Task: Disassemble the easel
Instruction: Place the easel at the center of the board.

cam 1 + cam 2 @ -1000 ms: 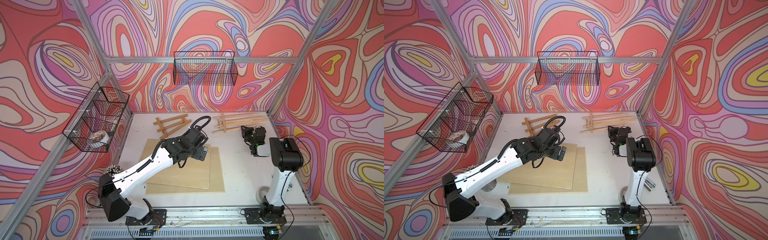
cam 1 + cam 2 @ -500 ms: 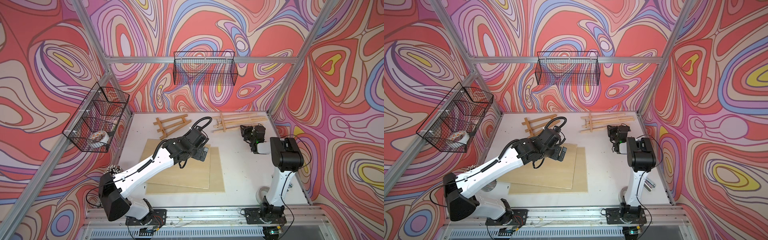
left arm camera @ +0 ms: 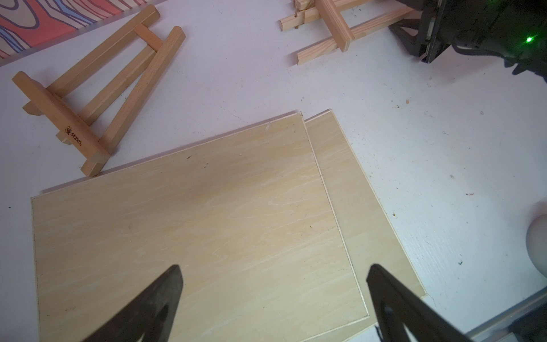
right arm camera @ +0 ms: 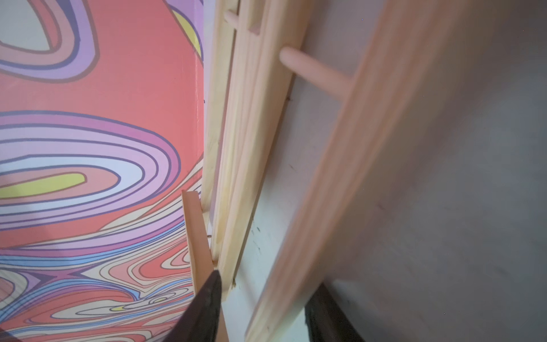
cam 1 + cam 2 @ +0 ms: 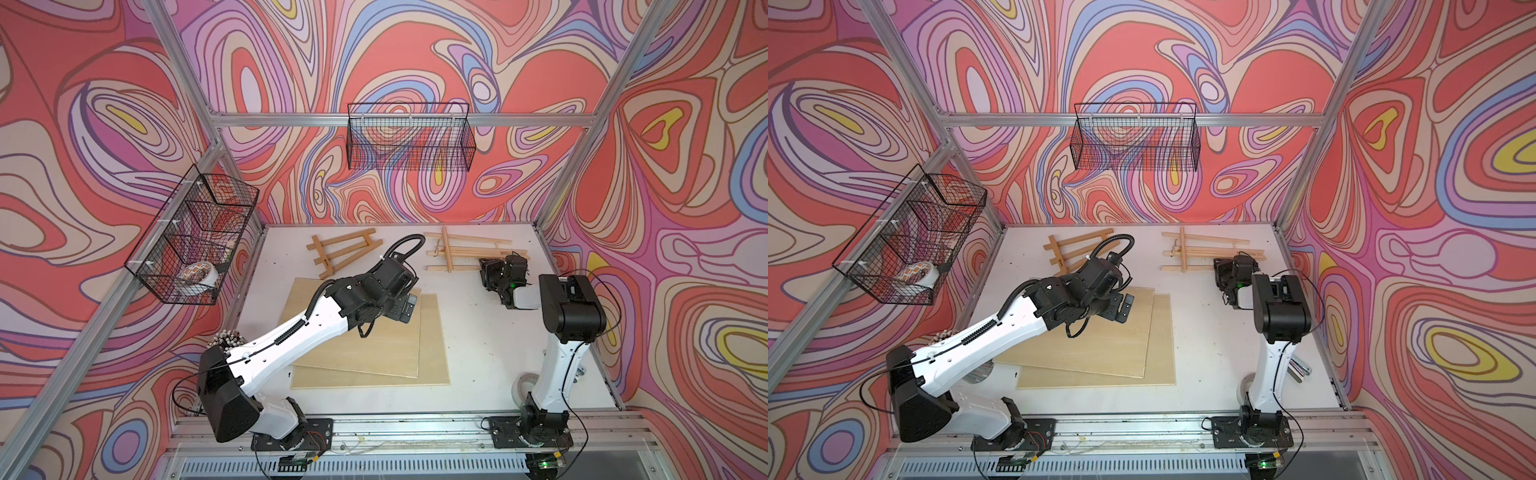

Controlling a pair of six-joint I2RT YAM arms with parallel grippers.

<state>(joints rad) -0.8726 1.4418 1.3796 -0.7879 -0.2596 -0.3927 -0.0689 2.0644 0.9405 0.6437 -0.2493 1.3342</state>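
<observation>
The right arm is reaching forward low, the right claw released around a slat of the pale easel. The easel is lying flat far right on the tabletop, its length following the back wall.

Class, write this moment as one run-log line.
left jaws open over plywood boards | right jaws apart astride pale easel slat | darker easel lying flat

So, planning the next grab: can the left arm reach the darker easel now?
Probably yes: the darker easel lies flat on bare table just past the boards, nothing between it and the left arm's open jaws.
</observation>
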